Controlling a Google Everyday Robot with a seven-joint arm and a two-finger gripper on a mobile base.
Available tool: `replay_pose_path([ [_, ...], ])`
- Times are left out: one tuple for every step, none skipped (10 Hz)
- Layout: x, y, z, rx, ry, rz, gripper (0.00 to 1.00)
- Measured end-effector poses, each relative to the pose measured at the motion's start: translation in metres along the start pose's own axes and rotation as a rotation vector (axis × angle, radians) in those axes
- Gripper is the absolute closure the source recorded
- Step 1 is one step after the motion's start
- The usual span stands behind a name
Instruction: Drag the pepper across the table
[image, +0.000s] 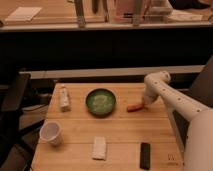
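Note:
A small red-orange pepper (133, 107) lies on the wooden table (125, 132), right of the green bowl. My white arm reaches in from the right. Its gripper (145, 104) is down at the table surface right at the pepper's right end, touching or very close to it.
A green bowl (100, 102) sits mid-table. A white bottle (64, 98) lies at the left. A white paper cup (51, 133) stands at the front left. A white packet (100, 148) and a black phone-like object (145, 155) lie near the front edge. A dark chair (12, 102) stands to the left.

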Motion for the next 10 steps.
replay_pose_path([
  [-0.0002, 0.0006, -0.0002, -0.002, 0.000, 0.005, 1.00],
  [-0.0004, 0.0006, -0.0006, -0.004, 0.000, 0.008, 1.00],
  [-0.0009, 0.0014, -0.0006, -0.005, 0.000, 0.010, 1.00],
  [-0.0013, 0.0023, -0.0009, -0.007, 0.001, 0.012, 1.00],
  [-0.0026, 0.0028, -0.0010, -0.009, 0.002, 0.013, 1.00],
  [-0.0035, 0.0029, -0.0014, -0.009, 0.001, 0.015, 1.00],
  [-0.0035, 0.0039, -0.0015, -0.012, 0.005, 0.015, 1.00],
  [-0.0054, 0.0041, -0.0019, -0.013, 0.005, 0.016, 1.00],
  [-0.0058, 0.0045, -0.0019, -0.014, 0.005, 0.019, 1.00],
  [-0.0055, 0.0053, -0.0019, -0.015, 0.005, 0.023, 1.00],
])
